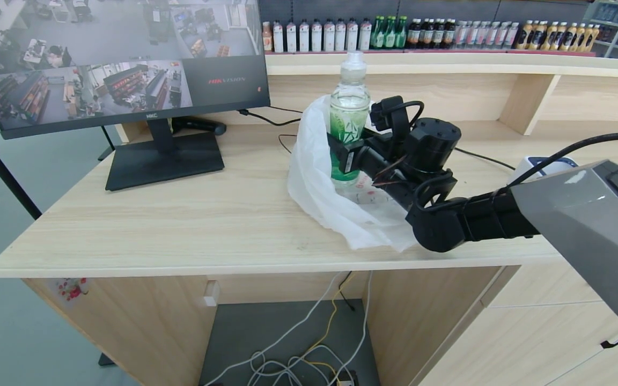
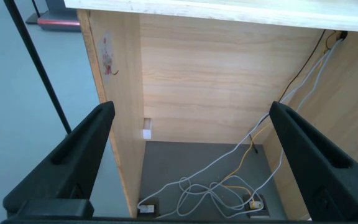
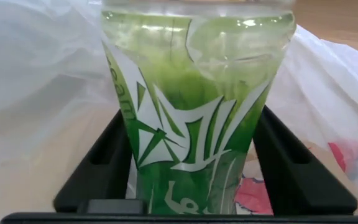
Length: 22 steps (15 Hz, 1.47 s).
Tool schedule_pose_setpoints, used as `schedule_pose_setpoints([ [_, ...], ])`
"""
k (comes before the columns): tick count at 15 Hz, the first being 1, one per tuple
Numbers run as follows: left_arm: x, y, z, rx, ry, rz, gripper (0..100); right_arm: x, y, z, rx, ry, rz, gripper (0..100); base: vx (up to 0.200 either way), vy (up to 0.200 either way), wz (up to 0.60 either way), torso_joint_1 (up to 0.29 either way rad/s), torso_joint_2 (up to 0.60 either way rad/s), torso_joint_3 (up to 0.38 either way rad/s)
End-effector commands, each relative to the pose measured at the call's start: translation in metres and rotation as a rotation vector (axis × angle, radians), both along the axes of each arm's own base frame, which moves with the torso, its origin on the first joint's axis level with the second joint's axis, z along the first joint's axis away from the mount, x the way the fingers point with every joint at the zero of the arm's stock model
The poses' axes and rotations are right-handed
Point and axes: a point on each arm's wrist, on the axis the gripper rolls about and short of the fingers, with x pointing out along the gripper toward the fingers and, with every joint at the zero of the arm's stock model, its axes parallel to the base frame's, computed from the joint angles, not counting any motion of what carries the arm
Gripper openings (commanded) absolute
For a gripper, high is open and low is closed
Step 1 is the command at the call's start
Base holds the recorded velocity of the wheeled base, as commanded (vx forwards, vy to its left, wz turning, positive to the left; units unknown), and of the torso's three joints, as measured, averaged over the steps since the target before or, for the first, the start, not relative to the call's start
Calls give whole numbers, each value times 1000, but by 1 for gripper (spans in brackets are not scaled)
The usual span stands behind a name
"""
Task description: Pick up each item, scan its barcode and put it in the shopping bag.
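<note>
Closest in, the left tool [image 2: 191, 109] hangs below the counter's [image 1: 180, 225] near edge with its jaws spread wide and nothing between them, so it's out of the way. All the action is on the right tool [image 1: 345, 156]. It's opening around the lower half of the bottle [image 1: 349, 107], which is upright in the open mouth of the shopping bag [image 1: 314, 182], a bit right of the counter's middle and about halfway between the near and far edges. I can't tell if the base is touching down yet. My take is this is the drop-off step. I'd finish letting go slowly and back the tool out the way the arm points, so the jaws don't snag that floppy plastic and pull the bottle over. It's tall and narrow, so a crooked release would probably tip it. The bottle itself is clear plastic with a pale cap. It has a green wrap with white leafy shapes around the lower body, and the liquid looks like it nearly fills it. The bag is thin, white and crumpled, with a bit of red print near its bottom. Further back, a monitor [image 1: 116, 59] stands at the far left corner.
</note>
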Motion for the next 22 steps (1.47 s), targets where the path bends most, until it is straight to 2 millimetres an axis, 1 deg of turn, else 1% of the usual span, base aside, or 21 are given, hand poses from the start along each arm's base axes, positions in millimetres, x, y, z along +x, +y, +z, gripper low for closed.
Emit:
schedule_pose_setpoints([
  [1,0,0,0,1,0,0,100,0,-1,1,2,-5,-2,100,0,0,0,0,0,0],
  [5,0,0,0,1,0,0,100,-1,-3,5,18,-34,-5,100,0,0,0,0,0,0],
  [7,0,0,0,1,0,0,100,-6,-6,13,23,-46,-6,100,0,0,0,0,0,0],
  [9,0,0,0,1,0,0,100,-15,-10,18,20,-40,-6,100,0,0,0,0,0,0],
  [12,0,0,0,1,0,0,100,-36,-20,24,20,-40,-4,100,0,0,0,0,0,0],
  [14,0,0,0,1,0,0,100,-58,-28,21,29,-58,2,100,0,0,0,0,0,0],
  [15,0,0,0,1,0,0,100,-73,-33,20,27,-59,-1,100,0,0,0,0,0,0],
  [16,0,0,0,1,0,0,100,-95,-44,15,23,-48,-20,100,0,0,0,0,0,0],
  [18,0,0,0,1,0,0,100,-124,-58,11,25,-52,-17,100,0,0,0,0,0,0],
  [19,0,0,0,3,0,0,100,-134,-63,10,32,-58,-12,100,0,0,0,0,0,0],
  [20,0,0,0,3,0,0,100,-139,-66,10,37,-66,-12,100,0,0,0,0,0,0],
  [22,0,0,0,-2,0,0,100,-158,-68,12,58,-100,6,100,0,0,0,0,0,0],
])
